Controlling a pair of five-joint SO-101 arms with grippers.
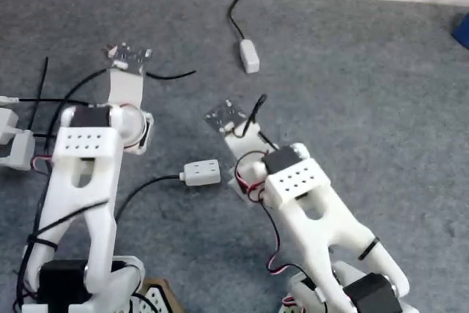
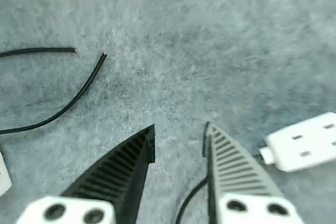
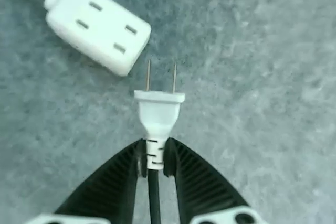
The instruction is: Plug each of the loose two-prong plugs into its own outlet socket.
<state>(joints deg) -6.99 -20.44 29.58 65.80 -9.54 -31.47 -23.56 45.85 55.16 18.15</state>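
**Operator:** What could go wrong from here?

**Legend:** Right wrist view. The plug (image 3: 157,109) is gripped by its ribbed neck alone, so it may swivel once the prongs meet resistance. The prongs point past the near corner of the outlet block (image 3: 98,24), not at a pair of slots, and the block lies skewed to them. If you push straight ahead, you would likely strike plastic. That would slide the unanchored block across the grey carpet (image 3: 262,51).

**Operator:** And the pincers?

**Legend:** Your right gripper (image 3: 155,155) is clamped on that neck, fingertips nearly together, with the cable running back between them. Plug and block are near each other but apart. Your left gripper (image 2: 179,129) stands moderately open over bare carpet and holds nothing. The block is near one of its fingers, untouched. Two black wire ends (image 2: 89,72) lie farther off.

**Operator:** Anything else to plug in?

**Legend:** High view. A small white piece (image 1: 249,56) on a black lead lies well apart. It is possibly a second plug, but you cannot tell from here.
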